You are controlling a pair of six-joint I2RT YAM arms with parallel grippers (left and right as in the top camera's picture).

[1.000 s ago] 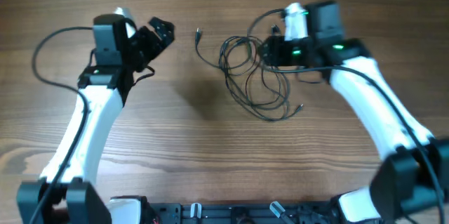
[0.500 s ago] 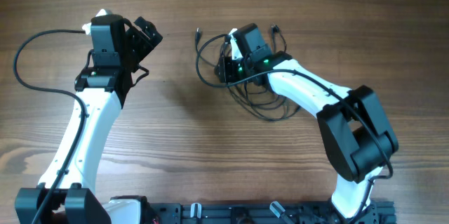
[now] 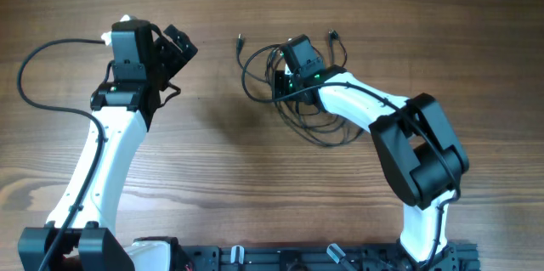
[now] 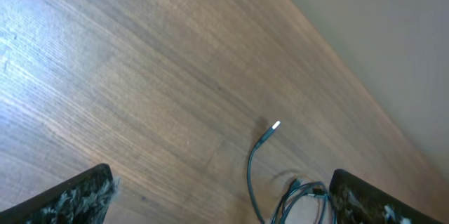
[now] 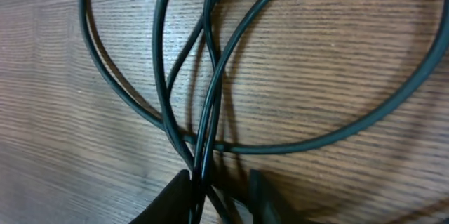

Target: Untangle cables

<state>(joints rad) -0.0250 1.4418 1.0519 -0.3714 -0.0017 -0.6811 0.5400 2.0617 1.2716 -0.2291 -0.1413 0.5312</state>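
The cables (image 3: 319,114) lie as a tangle of thin black loops at the table's middle, with plug ends at the far left (image 3: 240,42) and far right (image 3: 333,35). My right gripper (image 3: 285,80) is low on the left part of the tangle. In the right wrist view its jaws (image 5: 221,196) stand a little apart around several crossing strands (image 5: 207,119), which run against the left finger (image 5: 179,196). My left gripper (image 3: 177,46) is wide open and empty, apart to the left of the tangle. The left wrist view shows one plug end (image 4: 275,125) and loops (image 4: 302,196) between its fingers (image 4: 70,199).
Bare wooden tabletop (image 3: 255,186) surrounds the tangle. A thick black arm wire (image 3: 34,76) loops out at the left. A dark rail (image 3: 280,258) runs along the near edge. A pale wall (image 4: 393,27) shows beyond the table's far edge.
My right arm has swung left from the right of the tangle and come down onto its left part. My left gripper has shifted slightly left. The loops have been pushed a little.
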